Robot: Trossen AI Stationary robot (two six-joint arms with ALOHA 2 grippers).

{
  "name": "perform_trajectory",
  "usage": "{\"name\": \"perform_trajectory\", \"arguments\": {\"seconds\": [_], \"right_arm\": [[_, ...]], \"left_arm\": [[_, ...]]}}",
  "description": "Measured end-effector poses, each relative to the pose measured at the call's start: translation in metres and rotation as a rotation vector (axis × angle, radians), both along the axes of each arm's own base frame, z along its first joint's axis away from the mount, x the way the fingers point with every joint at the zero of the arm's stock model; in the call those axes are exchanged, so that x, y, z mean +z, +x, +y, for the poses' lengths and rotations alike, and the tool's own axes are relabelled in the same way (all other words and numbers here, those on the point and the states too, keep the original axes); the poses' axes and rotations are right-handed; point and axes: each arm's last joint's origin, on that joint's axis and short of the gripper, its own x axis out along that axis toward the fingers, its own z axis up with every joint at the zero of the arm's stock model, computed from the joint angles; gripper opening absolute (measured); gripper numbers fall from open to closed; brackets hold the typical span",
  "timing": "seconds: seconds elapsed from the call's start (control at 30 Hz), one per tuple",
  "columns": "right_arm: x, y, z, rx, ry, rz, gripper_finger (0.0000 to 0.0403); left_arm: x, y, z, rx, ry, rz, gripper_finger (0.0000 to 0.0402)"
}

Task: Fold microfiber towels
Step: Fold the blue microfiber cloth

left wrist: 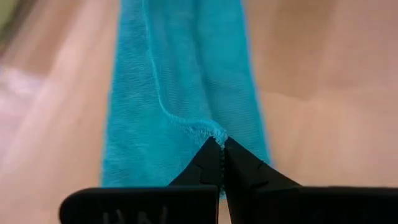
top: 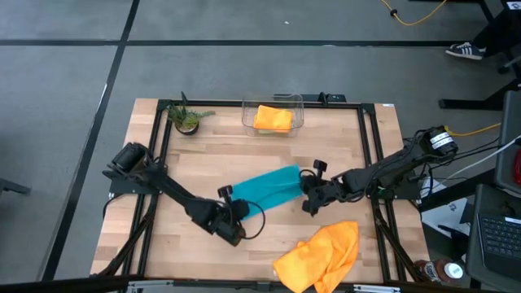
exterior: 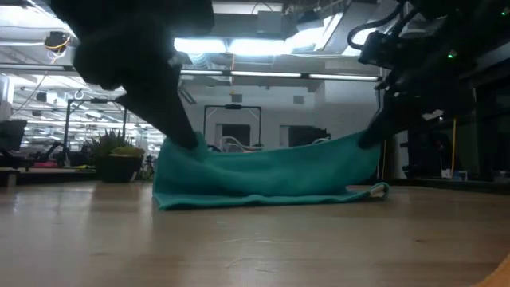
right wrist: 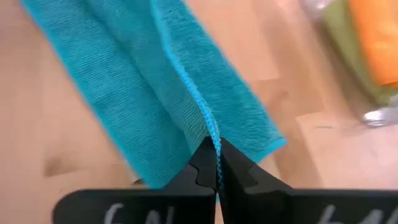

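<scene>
1. Surface [top: 269, 163] of pale wood stood on grey floor; a bright room lay behind.
2. Left gripper [top: 230, 194] and right gripper [top: 308, 193] each clenched a teal towel [top: 267, 187] edge at centre, stretched from 9 to 3 o'clock.

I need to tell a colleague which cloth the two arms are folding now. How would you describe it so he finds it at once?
Start at the wooden table and look at its middle, between the two dark arms. There lies a teal blue microfiber towel, pinched at one end by the shut left gripper and at the other by the shut right gripper. The other visible cloths are orange or green and untouched.
</scene>
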Motion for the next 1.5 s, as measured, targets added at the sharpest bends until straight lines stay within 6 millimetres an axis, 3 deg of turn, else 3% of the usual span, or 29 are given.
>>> {"name": "perform_trajectory", "arguments": {"seconds": [0.2, 0.53, 0.7, 0.83, 0.93, 1.07, 1.3, 1.5], "right_arm": [[-0.003, -0.003, 0.004, 0.054, 0.091, 0.057, 0.0042], [-0.007, -0.009, 0.005, 0.092, 0.182, 0.153, 0.0157], [-0.008, -0.011, 0.008, 0.125, 0.319, 0.211, 0.0174], [-0.003, -0.008, 0.012, 0.120, 0.405, 0.213, 0.0176], [0.005, -0.001, 0.014, 0.102, 0.435, 0.153, 0.0176], [0.012, 0.017, 0.018, -0.017, 0.515, -0.068, 0.0176], [-0.022, 0.038, 0.018, -0.363, 0.485, -0.258, 0.0176], [-0.049, 0.080, 0.033, -0.334, 0.413, -0.324, 0.0176]], "left_arm": [[0.002, 0.001, -0.015, -0.056, -0.092, -0.043, 0.0014], [0.006, 0.005, -0.018, -0.105, -0.199, -0.052, 0.0143], [0.018, 0.004, -0.033, -0.227, -0.201, -0.129, 0.0173], [0.017, 0.002, -0.030, -0.211, -0.126, -0.114, 0.0175], [0.014, 0.002, -0.018, -0.157, -0.097, -0.066, 0.0173], [0.016, 0.006, -0.005, -0.017, -0.126, -0.113, 0.0173], [0.015, 0.004, 0.001, 0.038, -0.125, -0.092, 0.0172], [0.019, -0.003, -0.010, 0.026, -0.165, -0.104, 0.0172]]}}
